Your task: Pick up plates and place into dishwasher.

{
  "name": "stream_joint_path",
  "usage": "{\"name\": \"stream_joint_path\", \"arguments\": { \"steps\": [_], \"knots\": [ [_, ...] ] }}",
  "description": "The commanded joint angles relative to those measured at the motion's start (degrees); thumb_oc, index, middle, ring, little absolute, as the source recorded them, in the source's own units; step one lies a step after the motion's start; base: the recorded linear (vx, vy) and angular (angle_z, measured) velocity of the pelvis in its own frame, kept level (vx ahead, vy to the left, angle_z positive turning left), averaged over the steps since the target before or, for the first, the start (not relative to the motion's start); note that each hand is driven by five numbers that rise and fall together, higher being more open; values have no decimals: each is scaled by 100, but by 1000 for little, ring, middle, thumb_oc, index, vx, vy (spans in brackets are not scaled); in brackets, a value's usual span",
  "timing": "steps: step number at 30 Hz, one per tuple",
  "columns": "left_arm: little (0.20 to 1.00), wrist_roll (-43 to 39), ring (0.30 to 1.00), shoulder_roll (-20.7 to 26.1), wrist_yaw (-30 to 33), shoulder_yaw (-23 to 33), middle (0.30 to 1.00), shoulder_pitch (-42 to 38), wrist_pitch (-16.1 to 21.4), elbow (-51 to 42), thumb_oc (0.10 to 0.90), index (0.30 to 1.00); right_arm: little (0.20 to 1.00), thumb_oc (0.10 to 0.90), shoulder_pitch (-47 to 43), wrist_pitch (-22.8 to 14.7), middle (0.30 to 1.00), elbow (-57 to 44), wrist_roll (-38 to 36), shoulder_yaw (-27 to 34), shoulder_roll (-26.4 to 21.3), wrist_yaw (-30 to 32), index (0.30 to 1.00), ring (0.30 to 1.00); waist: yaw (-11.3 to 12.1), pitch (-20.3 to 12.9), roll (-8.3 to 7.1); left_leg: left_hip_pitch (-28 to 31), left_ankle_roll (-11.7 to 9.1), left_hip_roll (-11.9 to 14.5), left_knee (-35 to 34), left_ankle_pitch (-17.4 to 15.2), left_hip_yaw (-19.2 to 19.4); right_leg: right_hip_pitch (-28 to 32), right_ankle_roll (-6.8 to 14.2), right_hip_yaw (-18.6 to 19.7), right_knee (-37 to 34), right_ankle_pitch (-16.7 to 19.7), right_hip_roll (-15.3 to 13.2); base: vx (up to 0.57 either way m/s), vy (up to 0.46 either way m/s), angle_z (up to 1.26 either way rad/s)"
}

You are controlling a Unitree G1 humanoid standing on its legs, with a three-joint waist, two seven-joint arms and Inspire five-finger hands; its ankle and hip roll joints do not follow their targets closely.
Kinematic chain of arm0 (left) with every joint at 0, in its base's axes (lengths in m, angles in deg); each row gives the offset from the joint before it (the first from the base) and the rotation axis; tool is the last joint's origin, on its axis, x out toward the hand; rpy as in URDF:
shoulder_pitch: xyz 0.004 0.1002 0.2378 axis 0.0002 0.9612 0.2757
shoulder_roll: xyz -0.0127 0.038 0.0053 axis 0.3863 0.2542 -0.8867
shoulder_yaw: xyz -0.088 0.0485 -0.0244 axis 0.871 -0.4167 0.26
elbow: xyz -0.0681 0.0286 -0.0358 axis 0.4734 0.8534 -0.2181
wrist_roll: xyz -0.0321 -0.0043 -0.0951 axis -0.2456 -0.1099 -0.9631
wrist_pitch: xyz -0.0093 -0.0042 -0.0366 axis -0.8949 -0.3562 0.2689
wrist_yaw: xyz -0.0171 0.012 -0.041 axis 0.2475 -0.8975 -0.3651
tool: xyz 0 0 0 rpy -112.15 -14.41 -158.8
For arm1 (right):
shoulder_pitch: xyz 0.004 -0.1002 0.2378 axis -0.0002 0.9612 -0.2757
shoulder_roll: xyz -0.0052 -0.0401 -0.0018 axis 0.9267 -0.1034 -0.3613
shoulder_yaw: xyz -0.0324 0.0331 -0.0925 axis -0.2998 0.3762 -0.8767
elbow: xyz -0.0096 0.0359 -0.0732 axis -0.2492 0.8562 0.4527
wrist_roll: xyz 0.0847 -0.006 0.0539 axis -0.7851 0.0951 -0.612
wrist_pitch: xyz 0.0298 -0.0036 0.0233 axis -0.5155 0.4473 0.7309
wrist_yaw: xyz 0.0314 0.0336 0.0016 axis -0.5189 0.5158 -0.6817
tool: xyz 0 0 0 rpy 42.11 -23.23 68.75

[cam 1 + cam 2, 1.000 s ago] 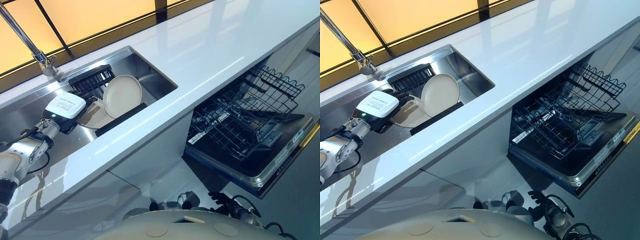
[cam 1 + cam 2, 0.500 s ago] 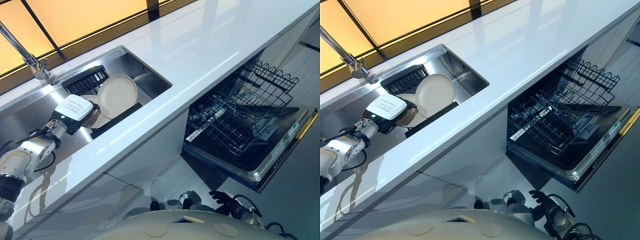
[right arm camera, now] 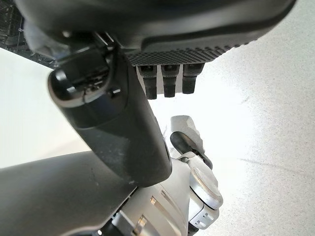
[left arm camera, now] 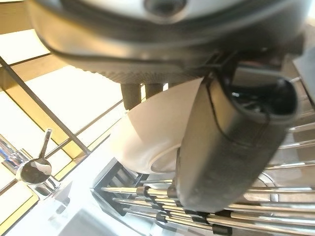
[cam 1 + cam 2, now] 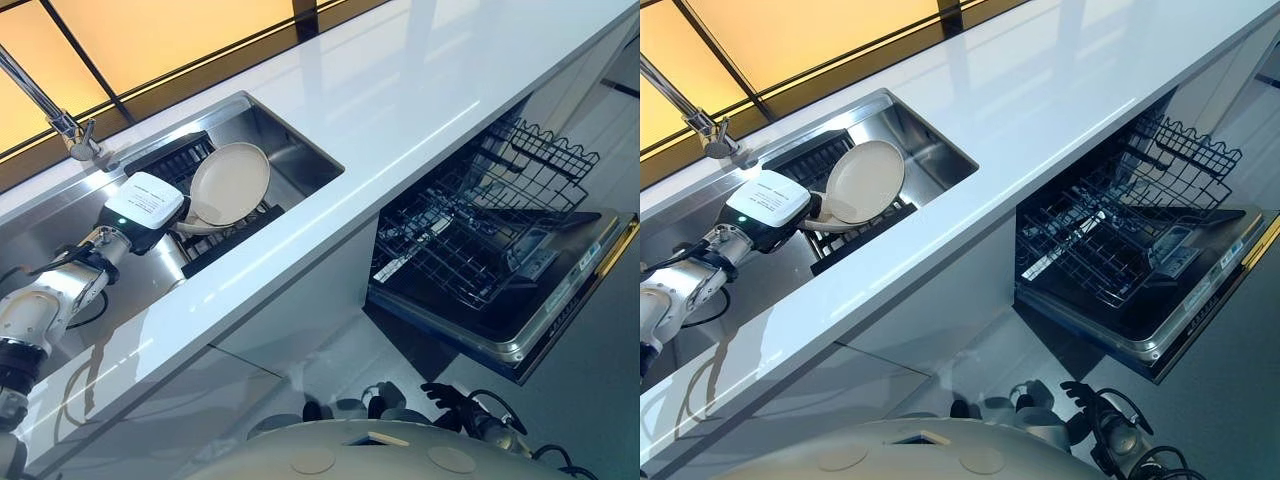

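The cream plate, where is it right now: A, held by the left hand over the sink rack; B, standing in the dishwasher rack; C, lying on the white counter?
A: the left hand grips the plate above the sink's rack.

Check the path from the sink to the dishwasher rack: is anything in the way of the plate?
Nothing visible blocks it. The left hand grips the plate above the sink. The counter between is bare, and the dishwasher door is down with the lower rack pulled out.
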Motion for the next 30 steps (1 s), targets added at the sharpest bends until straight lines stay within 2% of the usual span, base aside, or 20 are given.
{"name": "stream_joint_path", "arguments": {
  "steps": [1, 5, 8, 14, 19, 30],
  "knots": [
    [200, 38, 300, 734, 250, 1016, 300, -391, -327, 30, 100, 300, 900, 800, -176, -291, 900, -45, 64, 4, -163, -38, 900, 900, 41, -145, 146, -108, 225, -417, 47, -474, -57, -231, 321, -132, 733, -733, 130, -9, -4, 3],
    [200, 125, 300, 798, 333, 1063, 300, -355, -241, -23, 100, 300, 900, 800, -208, -259, 900, -71, 29, -12, -172, -59, 900, 900, 52, -153, 174, -106, 223, -428, 42, -477, -86, -238, 324, -141, 746, -738, 125, -12, -2, 4],
    [200, 333, 300, 860, 329, 1059, 300, -351, -25, -74, 100, 300, 900, 800, -251, -228, 900, -48, 3, -27, -178, -51, 900, 900, 69, -169, 194, -97, 224, -433, 42, -489, -93, -230, 328, -156, 742, -736, 118, -4, -2, 1],
    [200, 651, 300, 1111, 5, 1017, 300, -424, 301, -233, 100, 300, 900, 800, -293, -174, 900, -26, -43, -43, -208, -77, 900, 900, 88, -181, 230, -77, 233, -437, 42, -499, -107, -214, 338, -175, 731, -729, 105, -5, -6, 1],
    [200, 727, 300, 1541, -202, 939, 300, -717, 354, -276, 100, 300, 900, 800, -329, -145, 900, -16, -92, -128, -212, -88, 900, 900, 103, -194, 269, -66, 249, -451, 53, -513, -133, -208, 337, -188, 737, -733, 104, -13, -26, 1],
    [200, 1275, 300, 2114, 61, 407, 300, -1516, 621, 116, 100, 300, 900, 800, -490, -87, 900, 6, -213, -290, -255, -138, 900, 900, 113, -233, 399, -58, 243, -484, 60, -523, -185, -198, 331, -224, 733, -740, 70, -18, -16, 4]
  ]
}}
